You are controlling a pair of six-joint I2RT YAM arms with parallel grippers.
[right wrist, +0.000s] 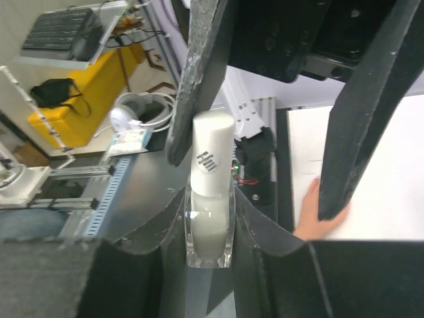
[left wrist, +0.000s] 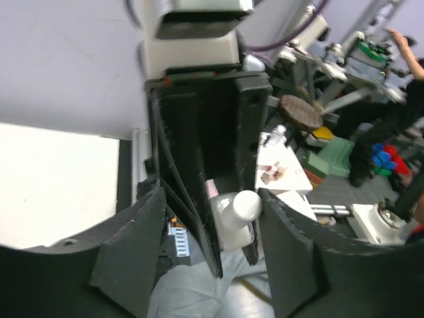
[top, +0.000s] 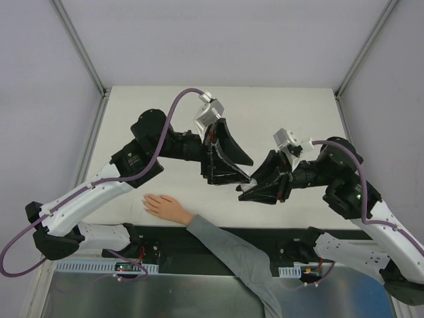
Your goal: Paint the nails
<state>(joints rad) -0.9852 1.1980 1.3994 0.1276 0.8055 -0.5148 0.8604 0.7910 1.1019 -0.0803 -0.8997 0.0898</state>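
Whitish-filled bottle in right end effector

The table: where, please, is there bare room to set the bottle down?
Bare table lies along the far edge, widest in the far right corner beyond the right gripper, and in the near strip between that gripper and the sleeve. It is crowded mid-table, where the left gripper meets the right at the bottle, and around the hand.
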